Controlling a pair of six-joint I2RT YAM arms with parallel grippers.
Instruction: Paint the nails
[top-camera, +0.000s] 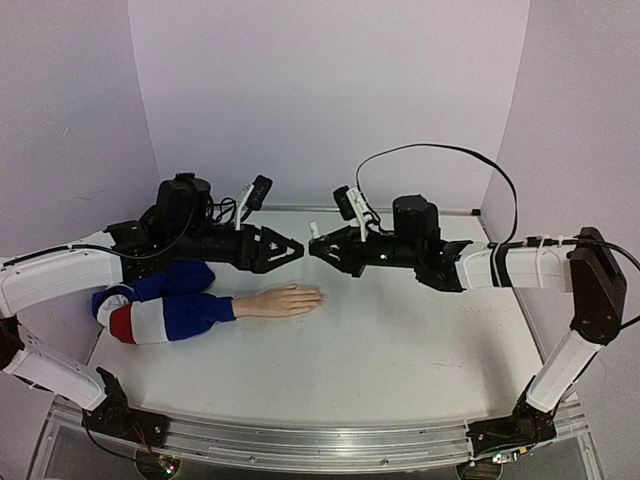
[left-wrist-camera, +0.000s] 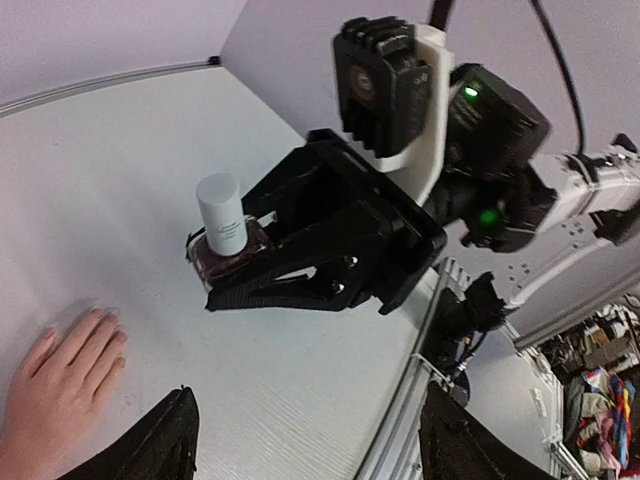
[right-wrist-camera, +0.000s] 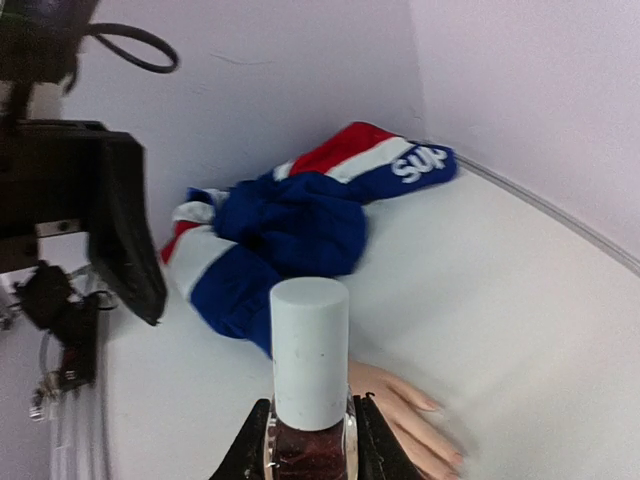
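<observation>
The peach mannequin hand (top-camera: 285, 301) lies flat on the table, with its striped sleeve (top-camera: 165, 305) to the left. Its nails (right-wrist-camera: 430, 405) show small at the fingertips in the right wrist view. My right gripper (top-camera: 318, 250) is shut on a small dark-red polish bottle (right-wrist-camera: 310, 400) with a white cap, holding it upright above the table behind the hand. The bottle also shows in the left wrist view (left-wrist-camera: 225, 235). My left gripper (top-camera: 295, 250) faces it tip to tip, open and empty, its fingers (left-wrist-camera: 165, 440) spread wide.
The blue, white and red sleeve (right-wrist-camera: 290, 230) is bunched at the table's left side near the wall. Purple walls enclose the back and sides. A metal rail (top-camera: 320, 440) runs along the near edge.
</observation>
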